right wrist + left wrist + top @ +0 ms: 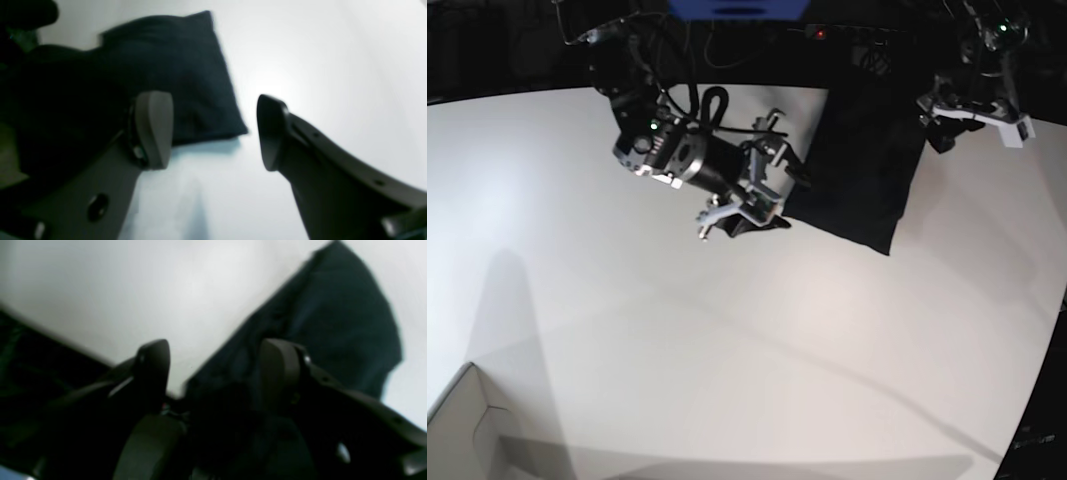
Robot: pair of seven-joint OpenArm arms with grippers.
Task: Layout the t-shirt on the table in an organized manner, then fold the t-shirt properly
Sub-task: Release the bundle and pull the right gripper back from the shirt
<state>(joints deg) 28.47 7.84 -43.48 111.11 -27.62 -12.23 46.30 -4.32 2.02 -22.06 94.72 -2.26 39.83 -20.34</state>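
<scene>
The t-shirt (859, 165) lies in a dark, roughly folded slab at the far edge of the table (727, 330), toward its far right corner. A cardboard box (462, 435) shows at the table's near left corner; its inside cannot be seen.

The right gripper (215, 131) is spread wide and holds nothing, one finger over the shirt's corner, the other above bare table. The left gripper (215, 370) is likewise wide, nothing between its fingers, hovering over the shirt's edge by the table's far edge; contact cannot be told.
</scene>
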